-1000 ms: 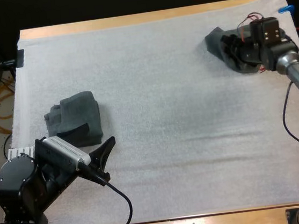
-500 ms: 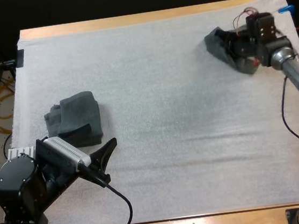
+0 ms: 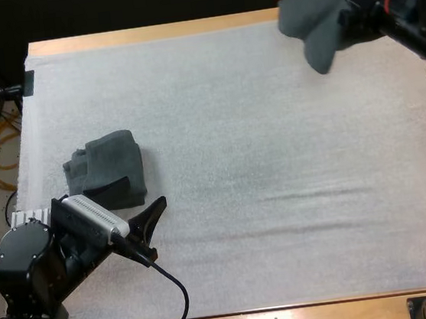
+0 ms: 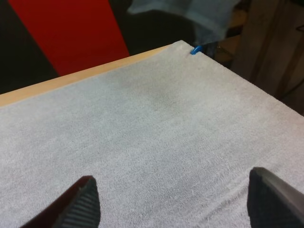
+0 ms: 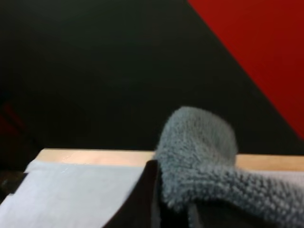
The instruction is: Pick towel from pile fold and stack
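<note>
Our right gripper (image 3: pixel 362 13) pinches a crumpled dark grey-green towel (image 3: pixel 319 9) above the white mat (image 3: pixel 232 126); our left gripper (image 3: pixel 135 203), spread wide, hovers beside a folded grey-green towel (image 3: pixel 106 165).

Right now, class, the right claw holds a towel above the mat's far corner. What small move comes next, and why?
Probably lower the lifted towel onto the bare middle of the mat. The right claw grips it bunched, hanging clear of the mat, so it cannot be folded there; the left claw stands open by the folded towel.
</note>
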Available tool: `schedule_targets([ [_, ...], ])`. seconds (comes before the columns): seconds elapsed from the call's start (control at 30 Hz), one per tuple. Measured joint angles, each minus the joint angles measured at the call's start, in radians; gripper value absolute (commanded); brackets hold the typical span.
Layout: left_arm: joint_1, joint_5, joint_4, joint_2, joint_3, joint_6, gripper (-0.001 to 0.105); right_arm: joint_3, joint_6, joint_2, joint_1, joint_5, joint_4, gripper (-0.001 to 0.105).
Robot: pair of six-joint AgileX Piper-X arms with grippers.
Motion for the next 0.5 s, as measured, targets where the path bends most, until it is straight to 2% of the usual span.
schedule_targets([
  [0.17, 0.000, 0.000, 0.020, 0.000, 0.000, 0.000, 0.064, 0.002, -0.009, -0.062, 0.010, -0.023, 0.233, 0.000],
  [0.3, 0.000, 0.000, 0.062, 0.000, 0.000, 0.000, 0.064, 0.046, -0.033, -0.065, 0.066, -0.081, 0.379, 0.000],
  [0.5, 0.000, 0.000, 0.082, 0.000, 0.000, 0.000, 0.064, 0.105, -0.064, -0.059, 0.262, -0.262, 0.422, 0.000],
])
